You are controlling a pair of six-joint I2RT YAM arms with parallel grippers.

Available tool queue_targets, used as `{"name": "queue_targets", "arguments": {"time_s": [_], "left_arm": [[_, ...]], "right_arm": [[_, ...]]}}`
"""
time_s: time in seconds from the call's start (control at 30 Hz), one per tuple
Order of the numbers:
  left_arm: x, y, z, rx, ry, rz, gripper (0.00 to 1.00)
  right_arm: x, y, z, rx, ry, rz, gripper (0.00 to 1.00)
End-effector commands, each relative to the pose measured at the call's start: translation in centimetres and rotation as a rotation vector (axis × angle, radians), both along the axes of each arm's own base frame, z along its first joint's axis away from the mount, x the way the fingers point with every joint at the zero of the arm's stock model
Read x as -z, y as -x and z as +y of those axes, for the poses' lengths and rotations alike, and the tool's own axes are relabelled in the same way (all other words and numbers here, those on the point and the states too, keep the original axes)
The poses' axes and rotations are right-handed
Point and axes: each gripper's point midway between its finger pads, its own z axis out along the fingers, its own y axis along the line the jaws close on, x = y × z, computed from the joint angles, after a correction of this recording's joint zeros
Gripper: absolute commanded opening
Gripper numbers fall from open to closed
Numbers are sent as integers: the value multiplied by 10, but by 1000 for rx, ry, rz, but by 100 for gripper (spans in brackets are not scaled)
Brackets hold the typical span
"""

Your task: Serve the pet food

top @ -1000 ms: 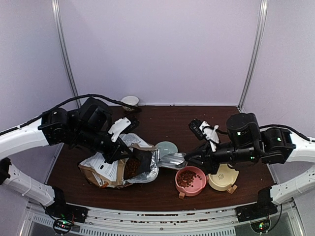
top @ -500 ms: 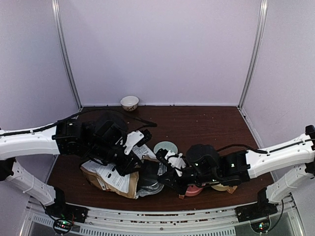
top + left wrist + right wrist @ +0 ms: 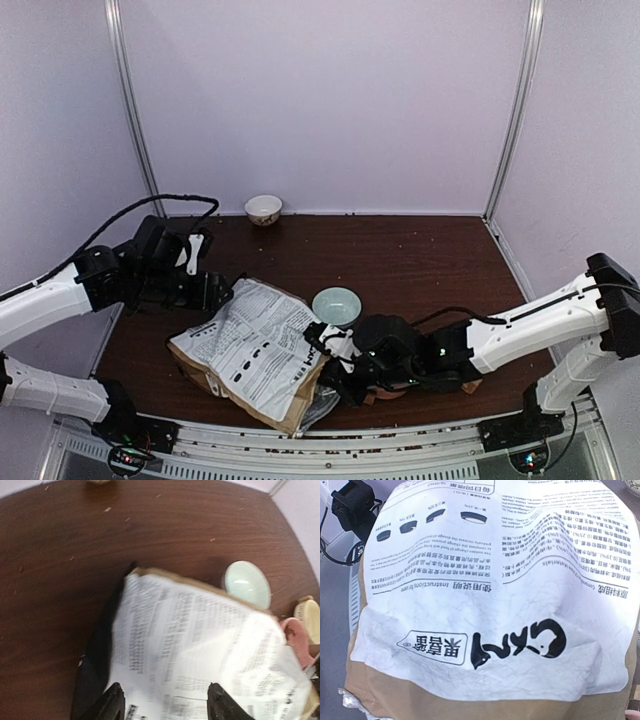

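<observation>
The printed paper bag lies flat on the table, label side up. In the left wrist view the bag spreads out just past my left gripper, which is open with nothing between its fingers. From above, the left gripper hangs off the bag's far left corner. My right gripper is low at the bag's near right end; its fingers are hidden. The bag fills the right wrist view. The pet food is hidden.
A pale green bowl stands just behind the bag. A pink bowl and a beige bowl sit to its right, mostly under my right arm from above. A small white bowl stands by the back wall.
My left gripper opened, let go of the bag and drew back to the left. The bag dropped flat. My right arm swung left and down to the bag's near end.
</observation>
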Motion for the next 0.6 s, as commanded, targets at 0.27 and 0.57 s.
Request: {"name": "queue_targets", "arguments": {"time_s": [0.27, 0.57], "left_arm": [[113, 3, 53, -168, -61, 225, 30], [129, 14, 46, -117, -20, 251, 18]], "right_arm": [[17, -23, 28, 83, 23, -32, 0], [0, -57, 78, 106, -95, -121, 0]]}}
